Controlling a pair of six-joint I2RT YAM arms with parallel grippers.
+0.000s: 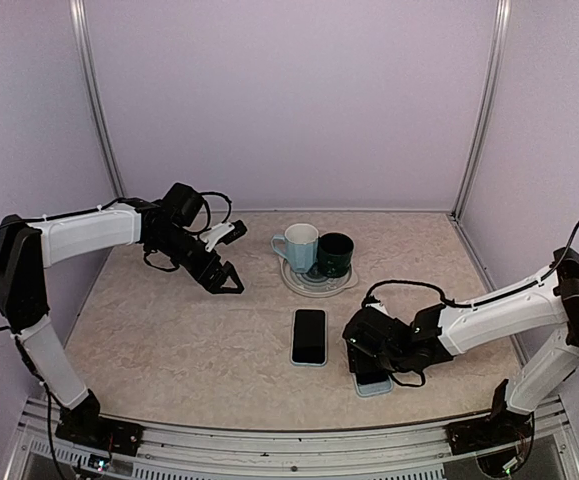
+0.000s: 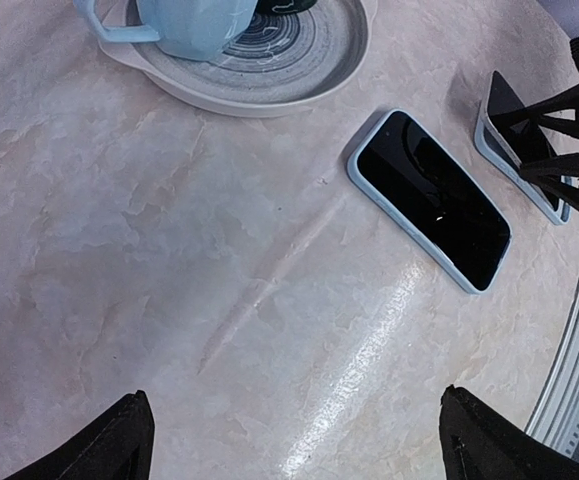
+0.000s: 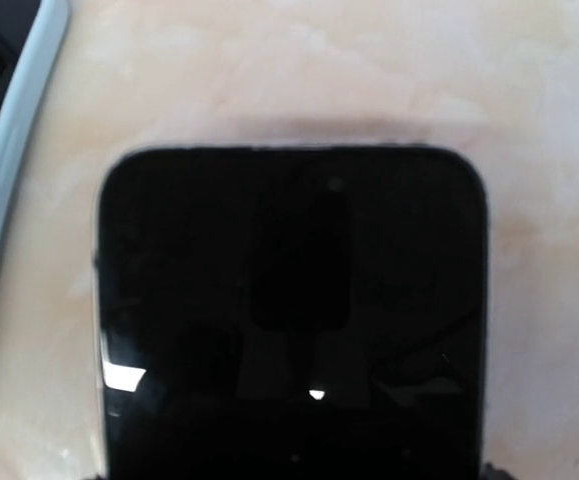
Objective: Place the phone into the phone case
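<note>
Black glass-fronted phone (image 3: 289, 320) sits between the fingers of the right claw (image 1: 369, 360). The claw stands fairly wide and is closed across the handset's width.

Directly beneath that claw and the phone lies a pale blue phone case (image 2: 483, 138), flat on the beige marbled worktop (image 1: 169, 330). In the left wrist view the end of the phone away from the claw rides above the case rim, so the phone is tilted and not flush there. The claw-side end is hidden by the fingers, so I cannot tell how deep it sits.

Just to the left of the right claw, not touching it, is a second black handset with a pale blue rim (image 1: 309, 336), lying flat with its screen up.

Beyond the right claw, and to the right of the left claw, is a round grey plate (image 1: 294, 282). It carries a light blue mug (image 1: 299, 245) and a dark green mug (image 1: 335, 255), both upright and side by side, touching.

The left claw (image 1: 227, 288) has its jaws wide and holds nothing. It hangs above bare worktop, angled down. It is well apart from the right claw and from both handsets.
</note>
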